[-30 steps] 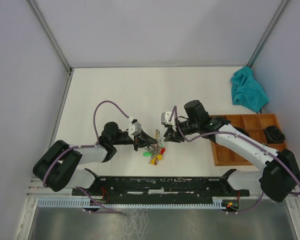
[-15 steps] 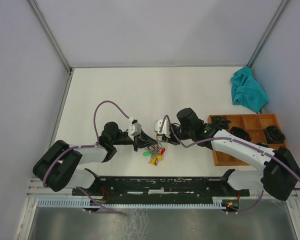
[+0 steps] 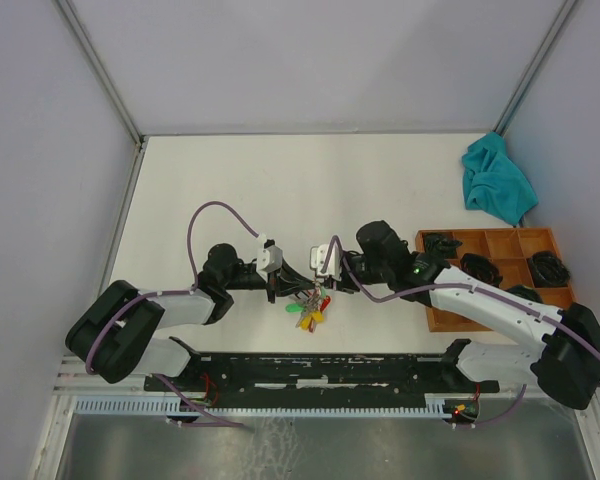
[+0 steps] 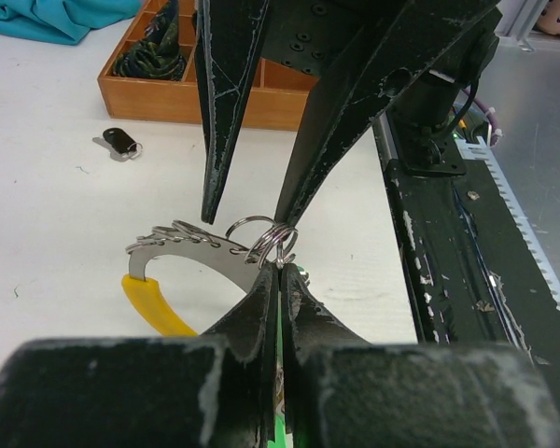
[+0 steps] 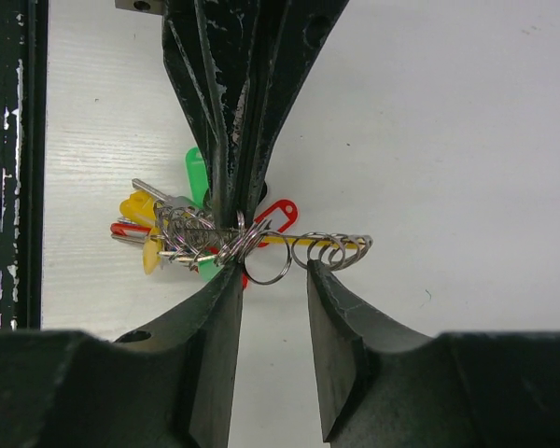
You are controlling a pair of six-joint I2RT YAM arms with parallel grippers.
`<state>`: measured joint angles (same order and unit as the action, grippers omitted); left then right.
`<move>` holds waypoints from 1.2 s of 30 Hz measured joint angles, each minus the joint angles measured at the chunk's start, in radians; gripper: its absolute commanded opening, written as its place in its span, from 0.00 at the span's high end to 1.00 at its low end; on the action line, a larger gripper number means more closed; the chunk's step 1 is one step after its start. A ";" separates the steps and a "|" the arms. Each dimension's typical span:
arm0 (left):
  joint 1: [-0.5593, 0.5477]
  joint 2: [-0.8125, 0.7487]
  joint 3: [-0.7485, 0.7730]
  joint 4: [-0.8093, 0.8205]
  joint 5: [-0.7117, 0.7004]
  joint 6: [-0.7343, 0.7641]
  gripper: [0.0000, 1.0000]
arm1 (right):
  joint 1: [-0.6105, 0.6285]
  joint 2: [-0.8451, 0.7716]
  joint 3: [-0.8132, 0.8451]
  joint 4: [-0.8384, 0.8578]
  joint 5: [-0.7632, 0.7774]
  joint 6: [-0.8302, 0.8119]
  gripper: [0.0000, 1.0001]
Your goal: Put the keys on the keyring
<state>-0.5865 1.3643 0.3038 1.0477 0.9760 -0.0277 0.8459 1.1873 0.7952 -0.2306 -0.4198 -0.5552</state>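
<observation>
The keyring [image 4: 191,250] is a flat silvery arc with a yellow grip, strung with small wire rings. Red, yellow and green tags [image 5: 173,229] bunch under it, low at the centre of the top view [image 3: 310,308]. My left gripper [image 4: 278,269] is shut on the keyring at its wire rings and holds it well above the table. Facing it, my right gripper [image 5: 273,275] stands open, with its fingertips on either side of one small ring [image 5: 266,263]. A dark key [image 4: 121,142] lies loose on the table near the tray. No loose green key can be told apart.
A wooden compartment tray [image 3: 480,236] with dark items sits to the right, and a teal cloth [image 3: 497,185] lies behind it. The two grippers [image 3: 292,282] [image 3: 330,278] nearly meet nose to nose. The black base rail [image 3: 320,365] runs along the near edge.
My right arm has turned a little at the keyring and its jaws have opened wider. The left gripper and the keyring have stayed put.
</observation>
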 measured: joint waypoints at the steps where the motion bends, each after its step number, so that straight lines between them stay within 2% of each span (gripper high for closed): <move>1: 0.000 0.000 0.000 0.000 0.001 0.000 0.97 | 0.004 -0.001 0.000 0.001 0.001 0.000 0.58; 10: 0.000 0.000 0.000 -0.006 0.003 0.000 0.97 | 0.019 0.009 0.000 0.005 0.013 -0.001 0.61; 14: 0.000 0.000 0.000 -0.007 0.003 0.000 0.97 | 0.023 0.022 0.000 0.004 0.018 -0.001 0.70; 22: 0.000 0.000 0.000 -0.010 0.015 0.000 0.97 | 0.025 0.023 0.000 0.005 0.047 -0.010 0.98; 24: 0.000 0.000 0.000 -0.010 0.017 0.000 0.97 | 0.025 0.023 0.000 0.004 0.051 -0.011 0.99; 33: 0.000 -0.032 0.000 -0.031 -0.021 0.035 0.68 | 0.029 0.018 -0.003 0.006 0.082 -0.001 0.99; 36: 0.000 -0.089 -0.011 -0.032 -0.084 0.056 0.66 | 0.017 0.006 -0.016 0.021 0.083 0.013 0.99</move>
<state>-0.5869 1.2758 0.2932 1.0161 0.8917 0.0284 0.8631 1.1934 0.7795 -0.2092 -0.3370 -0.5419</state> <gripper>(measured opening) 0.314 0.019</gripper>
